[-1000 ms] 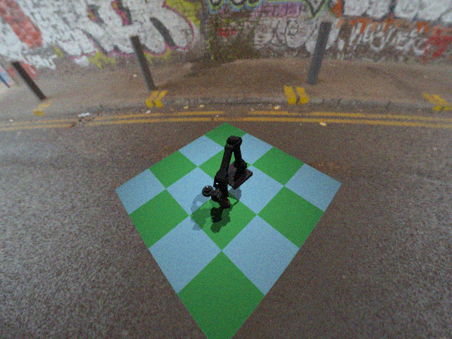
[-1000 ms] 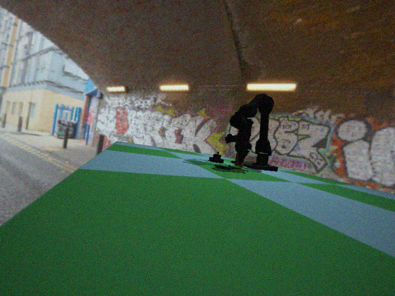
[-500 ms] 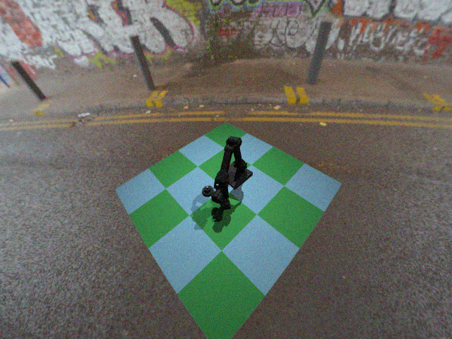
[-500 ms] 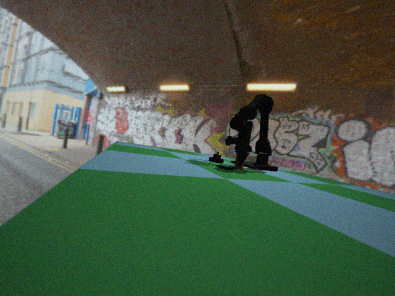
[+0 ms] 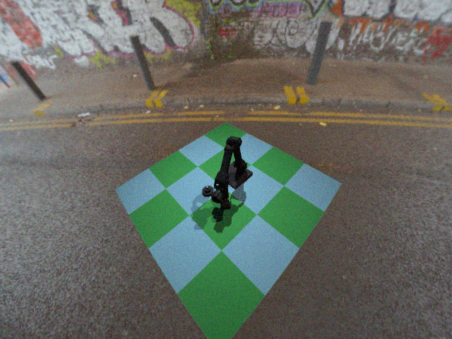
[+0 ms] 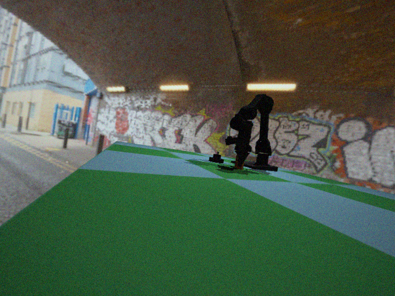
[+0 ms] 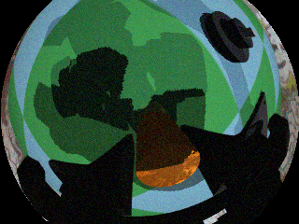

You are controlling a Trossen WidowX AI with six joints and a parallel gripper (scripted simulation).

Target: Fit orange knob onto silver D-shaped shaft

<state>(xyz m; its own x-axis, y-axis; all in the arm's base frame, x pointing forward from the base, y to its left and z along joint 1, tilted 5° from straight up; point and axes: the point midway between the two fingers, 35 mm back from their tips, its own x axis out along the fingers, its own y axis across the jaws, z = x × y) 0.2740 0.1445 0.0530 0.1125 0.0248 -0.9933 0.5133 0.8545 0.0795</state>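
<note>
The orange knob (image 6: 238, 164) (image 7: 168, 175) is low at the mat, between the fingers; most of it is in dark shade. My gripper (image 5: 225, 205) (image 6: 239, 166) (image 7: 157, 133) points down around it and is open, with a thin gap beside the knob at the left finger in the wrist view. The dark round pedestal (image 5: 205, 193) (image 6: 212, 158) (image 7: 217, 39) stands on the mat a short way off, left of the gripper in the top and exterior views and at the upper right in the wrist view. Its shaft (image 6: 218, 153) (image 7: 249, 34) is bare. The knob's hole and flat side are hidden.
The green and blue checkered mat (image 5: 220, 292) (image 6: 159, 222) lies under everything. The arm's base (image 5: 244, 176) (image 6: 271, 167) stands behind the gripper. Dark shadows of the arm fall around the gripper and near the pedestal.
</note>
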